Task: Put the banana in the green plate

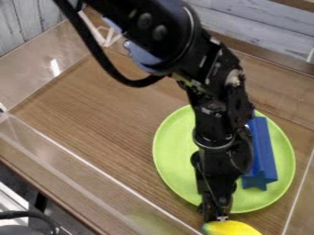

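To my left lies bare wooden table [86,119], nothing there that matters. My claw [218,207] points almost straight down at the bottom edge of the view, and the banana [232,228] sits right under its tips, just off the near rim of the green plate [172,151]. I cannot tell whether my jaws have clenched on the fruit; they are hidden against it. I should close squarely across the banana's middle before lifting. To my right, on the plate, rests a blue block [262,151]; I'd set down clear of it.
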Robot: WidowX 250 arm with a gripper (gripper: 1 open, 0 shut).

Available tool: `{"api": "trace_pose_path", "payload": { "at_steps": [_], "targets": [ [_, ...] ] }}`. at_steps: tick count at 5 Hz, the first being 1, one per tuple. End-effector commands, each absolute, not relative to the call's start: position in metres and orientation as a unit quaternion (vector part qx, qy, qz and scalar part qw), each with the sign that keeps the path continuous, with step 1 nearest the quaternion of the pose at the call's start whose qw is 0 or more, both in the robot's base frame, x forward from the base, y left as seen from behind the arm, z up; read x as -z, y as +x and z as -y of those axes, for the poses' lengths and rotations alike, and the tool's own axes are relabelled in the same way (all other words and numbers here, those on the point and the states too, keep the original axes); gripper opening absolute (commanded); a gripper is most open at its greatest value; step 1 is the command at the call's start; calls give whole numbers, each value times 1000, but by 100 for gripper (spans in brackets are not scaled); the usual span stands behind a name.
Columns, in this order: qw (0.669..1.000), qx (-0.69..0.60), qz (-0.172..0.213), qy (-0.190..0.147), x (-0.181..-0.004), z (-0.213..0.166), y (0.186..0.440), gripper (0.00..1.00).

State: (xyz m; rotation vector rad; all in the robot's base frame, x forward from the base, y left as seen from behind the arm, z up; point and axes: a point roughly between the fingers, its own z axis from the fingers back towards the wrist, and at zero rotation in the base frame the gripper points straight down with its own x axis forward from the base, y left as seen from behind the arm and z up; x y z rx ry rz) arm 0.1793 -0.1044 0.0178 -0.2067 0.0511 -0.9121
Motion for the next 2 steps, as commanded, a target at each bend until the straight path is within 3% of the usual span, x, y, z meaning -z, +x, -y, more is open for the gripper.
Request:
{"api": "trace_pose_path", "payload": {
  "at_steps": [1,2],
  "targets": [
    [891,442,-35,-103,-16,104,172,0],
    [892,437,-36,-109,-18,106,168,0]
  ]
}}
